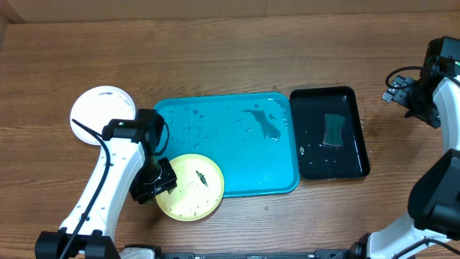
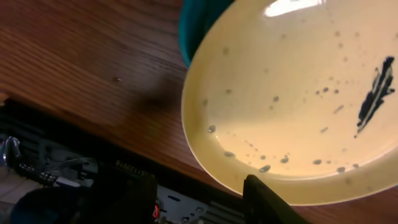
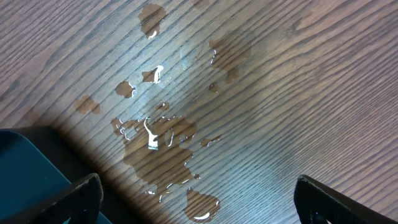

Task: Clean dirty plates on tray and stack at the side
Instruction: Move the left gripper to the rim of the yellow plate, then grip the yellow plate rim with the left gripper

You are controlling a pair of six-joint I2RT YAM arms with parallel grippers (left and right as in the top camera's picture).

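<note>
A yellow-green plate [image 1: 190, 185] with dark specks and a black smear [image 2: 373, 93] lies half on the front left corner of the teal tray [image 1: 237, 155], half on the table. My left gripper [image 1: 154, 183] is at the plate's left rim, half open. In the left wrist view the plate [image 2: 298, 99] sits just beyond one fingertip [image 2: 267, 202], and nothing is between the jaws [image 2: 193, 186]. A white plate [image 1: 103, 115] rests on the table left of the tray. My right gripper [image 1: 402, 93] hangs open at the far right, over bare wet wood [image 3: 199, 193].
A glossy black tray [image 1: 352, 169] stands right of the teal tray, with a dark sponge [image 1: 333, 129] in it. Its corner [image 3: 25, 168] shows beside a water puddle [image 3: 161, 143] on the table. Water drops lie on the teal tray. The table's front edge is close behind the left gripper.
</note>
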